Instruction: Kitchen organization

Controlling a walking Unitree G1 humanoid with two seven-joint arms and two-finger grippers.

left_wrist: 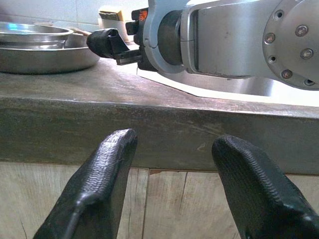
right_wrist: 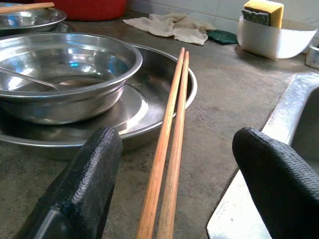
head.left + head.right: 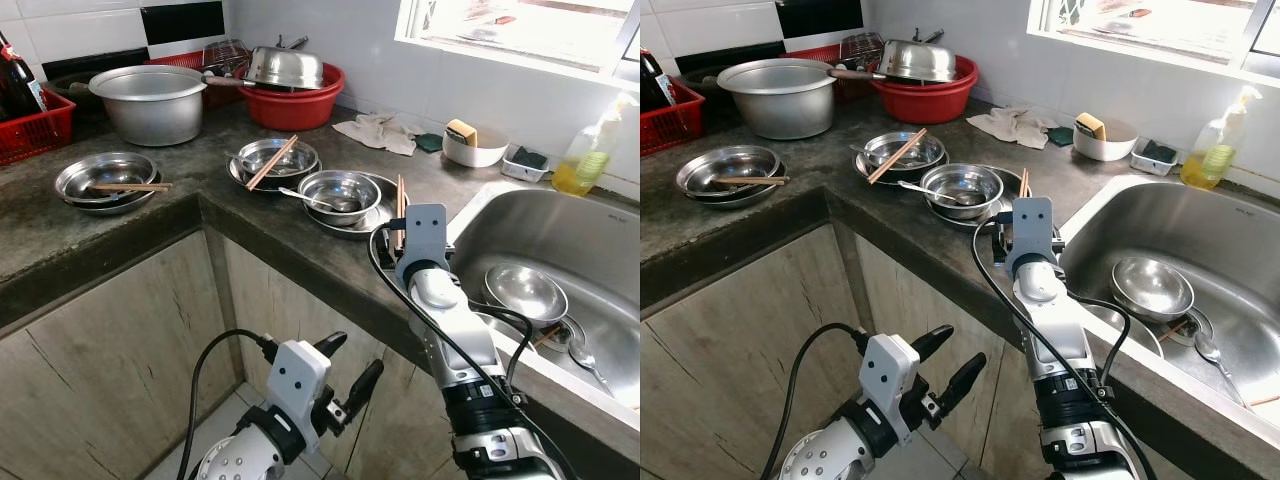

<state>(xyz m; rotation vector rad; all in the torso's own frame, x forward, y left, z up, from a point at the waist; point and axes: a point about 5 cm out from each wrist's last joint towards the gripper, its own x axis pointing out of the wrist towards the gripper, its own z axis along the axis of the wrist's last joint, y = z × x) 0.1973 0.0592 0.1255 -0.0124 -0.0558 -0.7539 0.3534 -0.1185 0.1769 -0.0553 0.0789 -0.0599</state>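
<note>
A pair of wooden chopsticks [image 2: 172, 139] leans on the rim of a steel plate [image 3: 375, 215] near the sink. On that plate stands a steel bowl [image 3: 340, 190] with a spoon in it. My right gripper [image 2: 178, 149] is low over the counter and open, one finger on each side of the chopsticks' near end without touching them. In the eye views its wrist [image 3: 425, 235] hides the fingers. My left gripper [image 3: 347, 365] hangs open in front of the cabinet, below the counter edge, holding nothing.
Two more steel bowls [image 3: 272, 158] [image 3: 105, 178] hold chopsticks. The sink [image 3: 600, 250] holds a bowl [image 3: 525, 290] and a spoon [image 3: 585, 360]. At the back are a large pot [image 3: 150, 100], a red basin [image 3: 295, 105], a cloth [image 3: 378, 132], a sponge bowl [image 3: 475, 145] and a soap bottle [image 3: 590, 150].
</note>
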